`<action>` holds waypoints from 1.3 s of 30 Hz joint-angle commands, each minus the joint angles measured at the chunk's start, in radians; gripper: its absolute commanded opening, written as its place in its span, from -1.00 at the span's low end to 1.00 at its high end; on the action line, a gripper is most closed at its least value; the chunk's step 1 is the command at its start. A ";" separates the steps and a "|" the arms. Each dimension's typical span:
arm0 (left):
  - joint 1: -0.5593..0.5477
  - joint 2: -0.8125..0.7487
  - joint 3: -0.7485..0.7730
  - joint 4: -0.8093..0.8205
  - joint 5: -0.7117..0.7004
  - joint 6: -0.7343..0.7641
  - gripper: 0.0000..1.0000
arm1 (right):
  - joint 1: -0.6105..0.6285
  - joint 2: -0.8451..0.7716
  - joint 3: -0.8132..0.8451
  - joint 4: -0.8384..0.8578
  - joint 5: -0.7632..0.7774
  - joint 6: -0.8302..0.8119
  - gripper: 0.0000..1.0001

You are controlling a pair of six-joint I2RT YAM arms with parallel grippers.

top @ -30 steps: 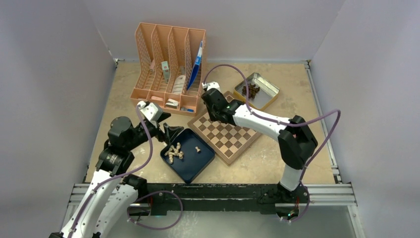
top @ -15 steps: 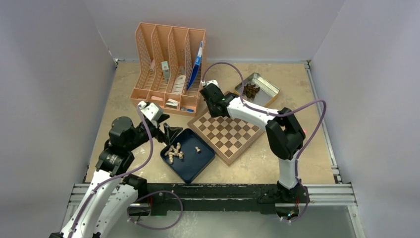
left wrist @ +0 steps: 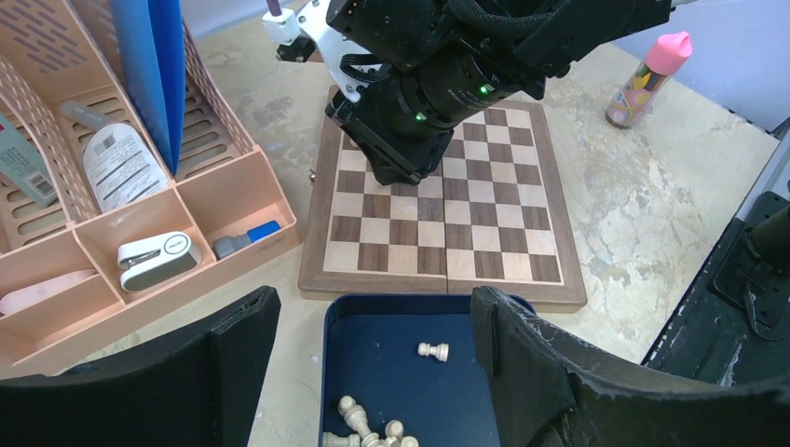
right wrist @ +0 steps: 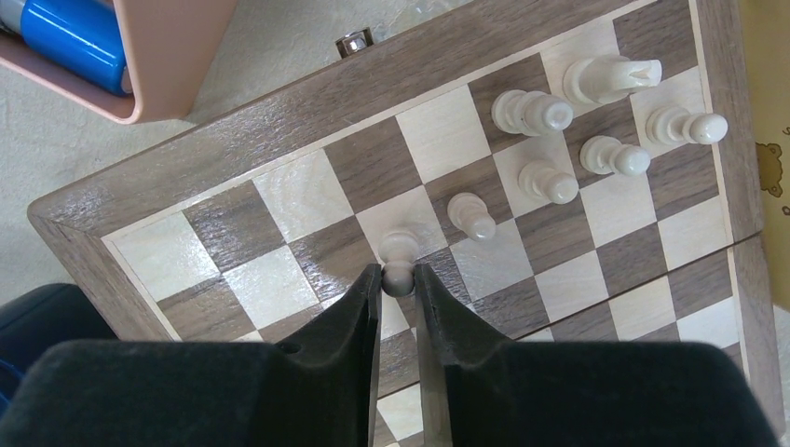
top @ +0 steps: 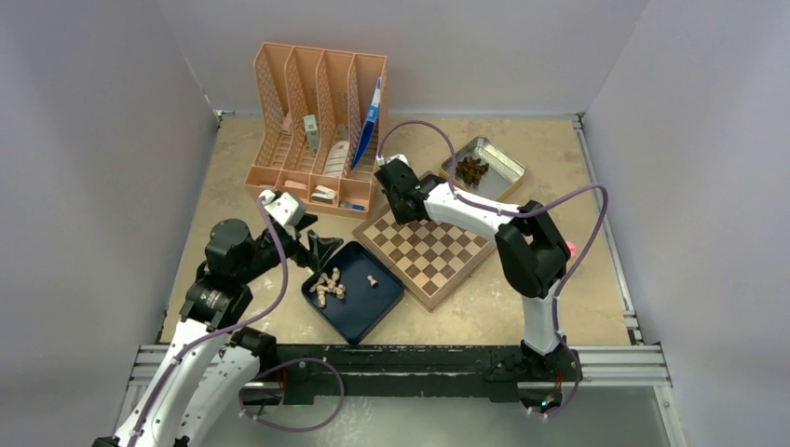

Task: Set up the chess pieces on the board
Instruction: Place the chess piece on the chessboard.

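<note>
The chessboard (top: 438, 265) lies mid-table, also in the left wrist view (left wrist: 503, 233) and right wrist view (right wrist: 279, 200). My right gripper (right wrist: 399, 277) is shut on a pale pawn (right wrist: 399, 250) over the board's far left corner. Several pale chess pieces (right wrist: 550, 182) stand in two rows beside it. My left gripper (left wrist: 373, 321) is open and empty above the dark blue tray (left wrist: 391, 372), which holds a lone lying pawn (left wrist: 433, 351) and a heap of pale pieces (top: 326, 285). In the top view the right gripper (top: 396, 200) hides the standing pieces.
A peach desk organiser (top: 317, 130) with a blue folder stands at the back left, close to the board's corner. A metal tin (top: 498, 160) with dark pieces (top: 473, 169) is at the back right. A pink-capped bottle (left wrist: 646, 79) stands right of the board.
My right arm has lowered the gripper a little over the board's far left corner. The left arm has not moved.
</note>
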 commanded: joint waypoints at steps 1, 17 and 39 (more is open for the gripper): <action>-0.002 -0.006 0.003 0.011 -0.017 0.017 0.50 | -0.001 0.002 0.024 -0.011 -0.013 -0.013 -0.55; -0.002 -0.003 0.003 0.010 -0.022 0.016 0.50 | -0.001 0.010 0.029 -0.006 -0.008 -0.007 -0.53; -0.002 0.001 0.003 0.009 -0.028 0.017 0.50 | -0.009 0.015 0.032 0.010 0.008 -0.006 -0.53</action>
